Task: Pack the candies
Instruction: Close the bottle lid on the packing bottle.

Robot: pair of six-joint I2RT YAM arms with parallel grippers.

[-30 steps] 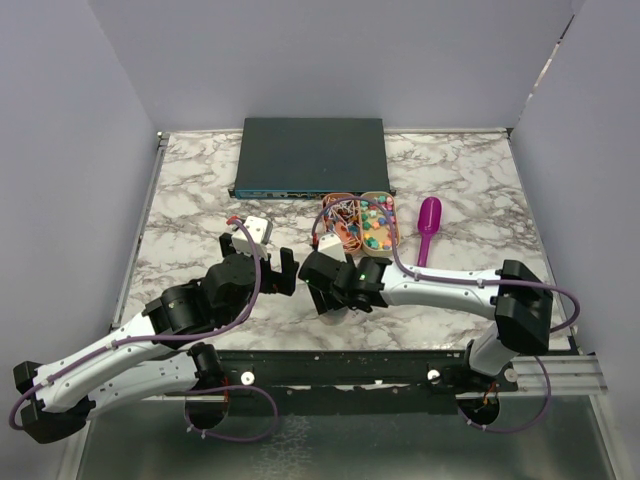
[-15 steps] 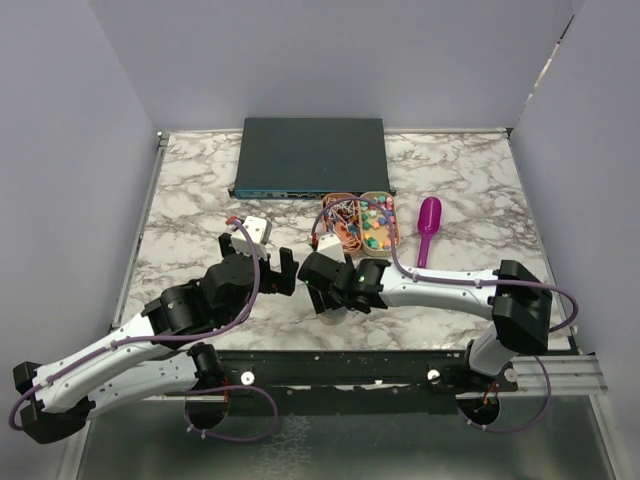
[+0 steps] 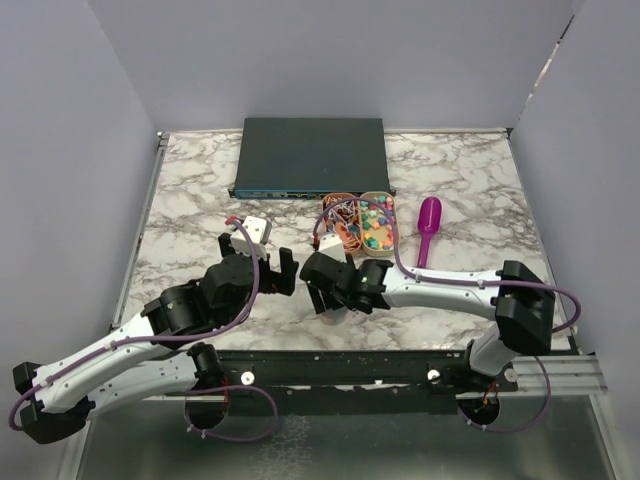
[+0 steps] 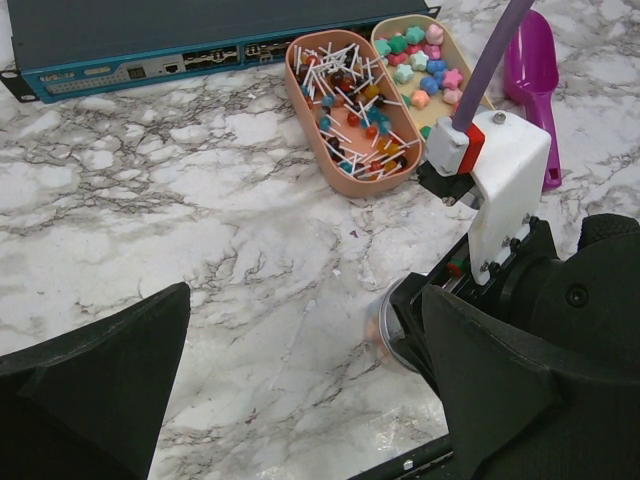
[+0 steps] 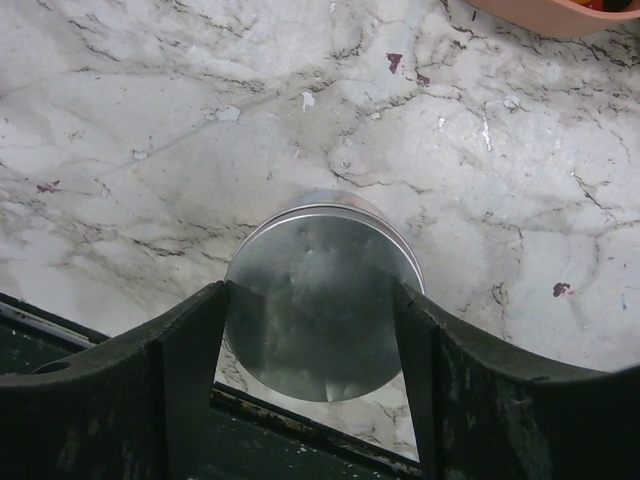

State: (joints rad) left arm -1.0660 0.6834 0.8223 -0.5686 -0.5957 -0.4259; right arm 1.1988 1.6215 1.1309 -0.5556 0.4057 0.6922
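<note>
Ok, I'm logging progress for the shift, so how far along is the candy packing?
Barely started. Done: nothing packed; the candies sit in their beige tray. In hand: the right pincer is opening around the metal lid of a clear round jar. The left pincer is open and holds nothing. Left: the purple scoop lies untouched beside the tray, so scooping and filling remain.

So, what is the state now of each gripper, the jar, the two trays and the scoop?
Left gripper: open, empty.
Right gripper: opening around the jar's lid.
Jar: standing on the table with its lid on; no candies showing on it.
Pink tray: full of lollipops.
Beige tray: holds candies.
Scoop: lying flat, empty, untouched.
</note>
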